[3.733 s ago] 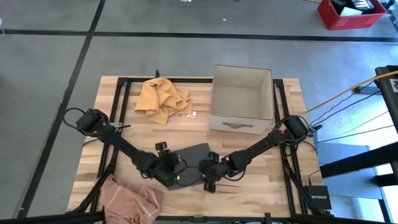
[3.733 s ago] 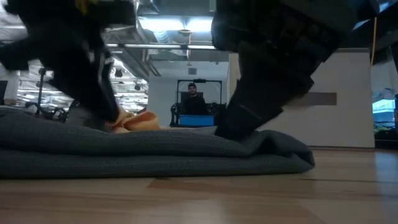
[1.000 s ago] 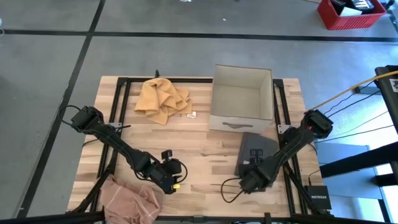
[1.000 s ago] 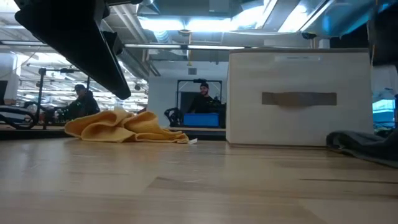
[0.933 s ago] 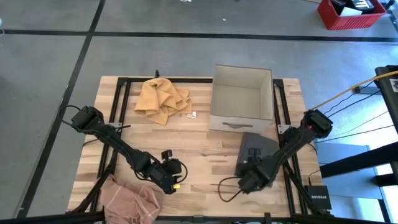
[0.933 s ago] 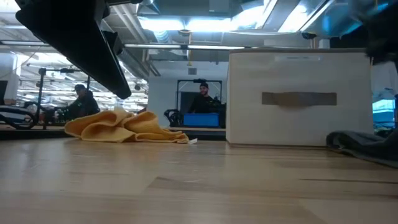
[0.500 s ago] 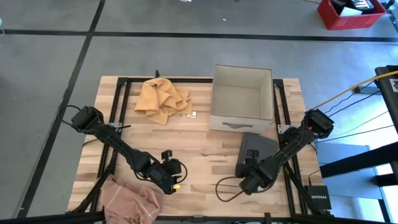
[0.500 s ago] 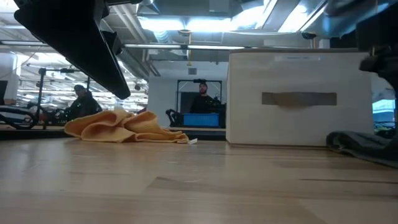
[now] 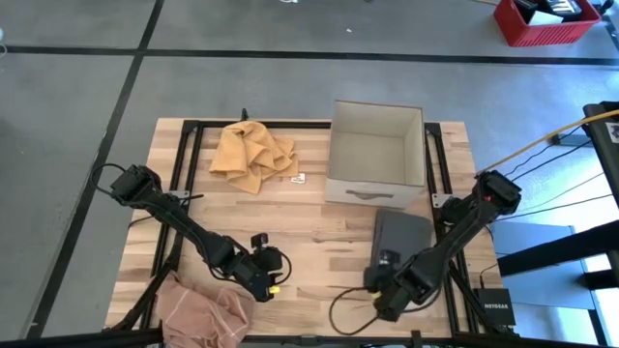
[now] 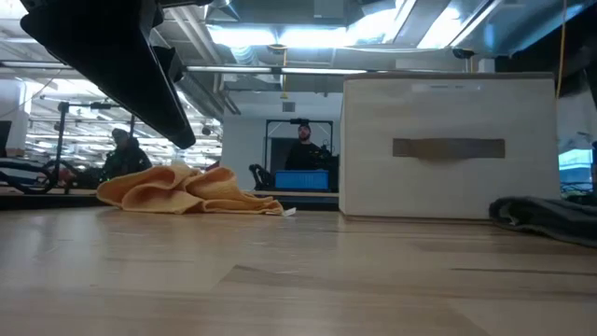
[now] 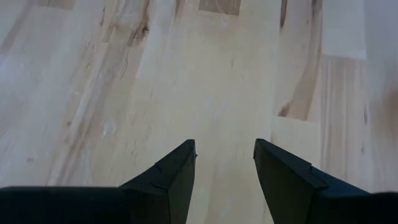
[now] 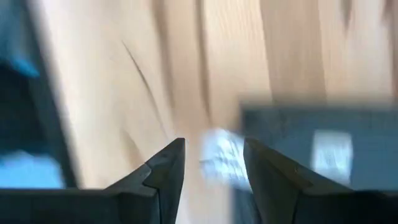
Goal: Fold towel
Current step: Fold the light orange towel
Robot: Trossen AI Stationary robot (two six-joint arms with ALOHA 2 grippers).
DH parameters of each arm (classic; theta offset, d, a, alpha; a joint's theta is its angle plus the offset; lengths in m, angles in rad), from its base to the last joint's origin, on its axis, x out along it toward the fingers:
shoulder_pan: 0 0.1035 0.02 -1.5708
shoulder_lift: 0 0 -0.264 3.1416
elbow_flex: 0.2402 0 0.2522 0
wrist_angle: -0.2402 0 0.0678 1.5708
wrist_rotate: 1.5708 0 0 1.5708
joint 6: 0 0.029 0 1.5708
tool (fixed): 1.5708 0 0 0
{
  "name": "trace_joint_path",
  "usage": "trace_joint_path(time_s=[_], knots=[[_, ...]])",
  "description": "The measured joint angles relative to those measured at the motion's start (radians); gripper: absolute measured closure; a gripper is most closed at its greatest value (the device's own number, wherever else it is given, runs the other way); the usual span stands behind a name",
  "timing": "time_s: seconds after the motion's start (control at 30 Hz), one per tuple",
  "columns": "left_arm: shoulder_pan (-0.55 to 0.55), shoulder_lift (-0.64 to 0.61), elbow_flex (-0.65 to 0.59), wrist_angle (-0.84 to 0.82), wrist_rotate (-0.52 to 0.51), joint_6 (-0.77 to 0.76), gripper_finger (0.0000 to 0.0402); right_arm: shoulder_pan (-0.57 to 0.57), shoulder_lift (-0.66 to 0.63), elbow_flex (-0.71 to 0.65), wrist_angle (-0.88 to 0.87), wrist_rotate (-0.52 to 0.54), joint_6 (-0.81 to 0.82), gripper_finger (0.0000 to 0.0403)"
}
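- The folded grey towel (image 9: 402, 236) lies flat on the table (image 9: 319, 222), just in front of the box (image 9: 376, 153).
- Left gripper (image 11: 224, 155) hovers over bare wood, fingers parted, holding nothing.
- Right gripper (image 12: 213, 158) sits near the table's front edge, fingers apart, empty.

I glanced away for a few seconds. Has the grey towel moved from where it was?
Yes. The grey towel went from the table's front middle to the right, and now lies just in front of the box.
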Motion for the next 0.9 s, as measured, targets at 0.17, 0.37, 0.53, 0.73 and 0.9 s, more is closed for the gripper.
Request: trace_joint_path(time_s=[0.17, 0.37, 0.53, 0.73, 0.9], knots=[[-0.007, -0.010, 0.065, -0.019, 0.038, 0.050, 0.0243, -0.002, 0.023, -0.011, 0.380, 0.523, -0.220, 0.0235], [-0.029, -0.030, 0.183, -0.227, 0.043, 0.100, 0.0243, -0.079, 0.103, -0.020, 0.730, 0.615, -0.568, 0.0235], [-0.036, -0.030, 0.235, -0.490, 0.082, -0.025, 0.0243, -0.145, 0.132, -0.019, 0.830, 0.494, -0.608, 0.0235], [-0.122, -0.031, 0.218, -0.629, 0.226, -0.244, 0.0243, -0.145, 0.135, -0.020, 0.678, 0.393, -0.480, 0.0223], [-0.200, -0.030, 0.194, -0.632, 0.301, -0.384, 0.0243, -0.114, 0.177, -0.030, 0.680, 0.396, -0.430, 0.0174]])
